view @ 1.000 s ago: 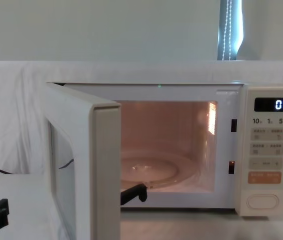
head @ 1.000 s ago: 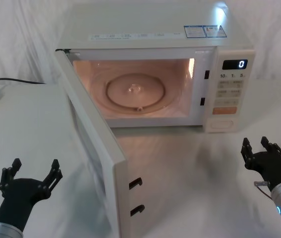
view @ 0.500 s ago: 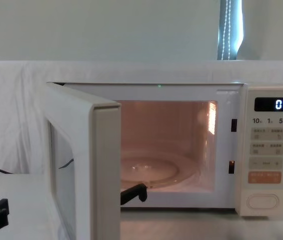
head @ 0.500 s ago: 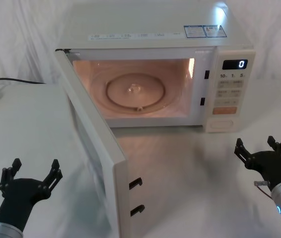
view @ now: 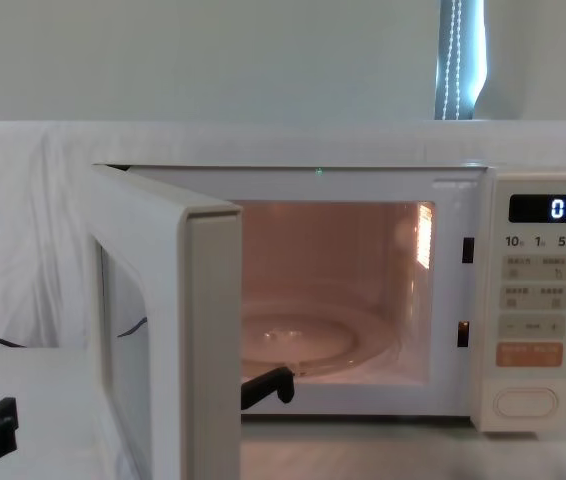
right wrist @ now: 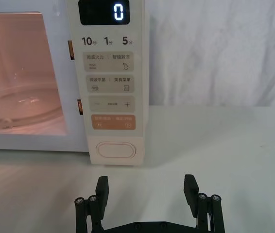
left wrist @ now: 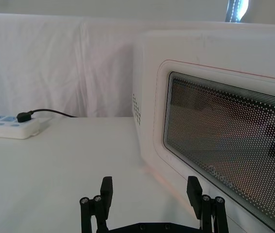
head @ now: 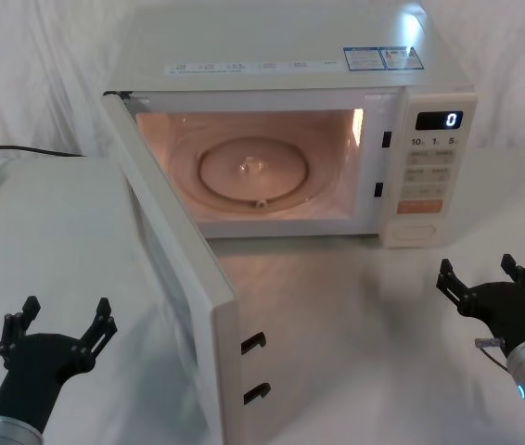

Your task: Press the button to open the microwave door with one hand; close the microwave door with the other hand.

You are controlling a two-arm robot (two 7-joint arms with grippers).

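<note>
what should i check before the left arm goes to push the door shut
1. Microwave door swung open: ok.
2. Left gripper open, beside the door's outer face, not touching: ok.
3. Right gripper open, off the button, outside the door's swing: ok.
4. Nothing sticking out of the cavity; turntable bare: ok.
5. Table in front of the opening free: ok.
6. Power strip away from the left arm's path: ok.
</note>
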